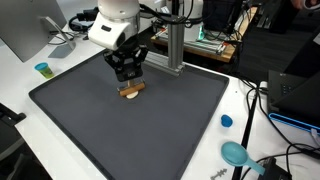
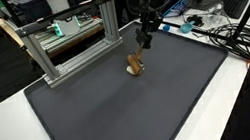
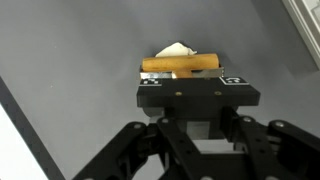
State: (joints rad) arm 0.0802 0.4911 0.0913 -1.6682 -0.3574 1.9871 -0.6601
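The gripper (image 3: 190,80) is clamped on a brown stick (image 3: 180,65), which has a white scrap just below it. The stick is held above the dark grey mat (image 1: 110,135), towards the mat's far side in both exterior views. The mat covers a white table (image 1: 245,95). A blue cap (image 1: 226,121) and cables (image 1: 268,115) lie off its edge, and an aluminium frame (image 2: 61,50) stands behind.

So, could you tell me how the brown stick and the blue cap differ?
The stick is brown and long; the cap is blue and round. The stick is held above the grey mat, while the cap sits on the white table beside it. The stick is right at the tips of the gripper; the cap is well clear of it. Both are small.
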